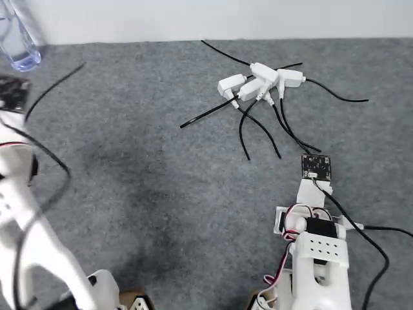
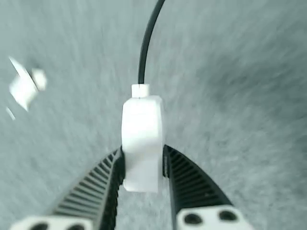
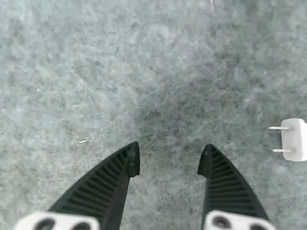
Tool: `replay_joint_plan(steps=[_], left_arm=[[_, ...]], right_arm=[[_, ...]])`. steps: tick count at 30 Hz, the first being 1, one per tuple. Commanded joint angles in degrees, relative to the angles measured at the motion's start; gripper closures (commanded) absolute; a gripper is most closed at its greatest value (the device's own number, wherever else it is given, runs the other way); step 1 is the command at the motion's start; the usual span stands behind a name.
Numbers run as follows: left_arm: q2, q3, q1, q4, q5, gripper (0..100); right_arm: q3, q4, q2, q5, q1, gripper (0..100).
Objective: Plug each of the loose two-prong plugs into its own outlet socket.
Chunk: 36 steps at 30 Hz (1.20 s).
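My left gripper (image 2: 141, 154) is shut on a white plug body (image 2: 141, 134); its black cord (image 2: 146, 43) runs away over the grey mat. My right gripper (image 3: 170, 149) hangs open above bare mat with nothing between its fingers. A loose white two-prong plug (image 3: 292, 139) lies off to one side of it, prongs pointing toward the gripper. In the high view a cluster of white plugs and socket pieces (image 1: 258, 82) with black cords (image 1: 284, 126) lies at the far middle-right. The right arm (image 1: 316, 245) stands just on the near side of that cluster. The left arm (image 1: 19, 213) is at the left edge.
A clear plastic bottle (image 1: 18, 42) stands at the far left corner. A black cord (image 1: 55, 87) trails across the mat by the left arm. Grey mat (image 1: 142, 181) covers the table between the arms. Blurred white pieces (image 2: 24, 86) show far off in the left wrist view.
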Motion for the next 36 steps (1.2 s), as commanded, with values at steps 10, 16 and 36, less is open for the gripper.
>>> replay_joint_plan(steps=[10,16,36], left_arm=[[-11.69,2.07,48.44,16.79,-0.53,99],[-11.52,14.02,64.44,6.86,-0.53,99],[5.27,32.84,73.41,-19.25,-10.64,99]], right_arm=[[-0.44,-5.67,-0.92,0.09,11.21,80.5],[-0.35,-10.51,-0.84,0.44,20.35,80.5],[1.41,-17.45,-0.84,0.35,24.75,80.5]])
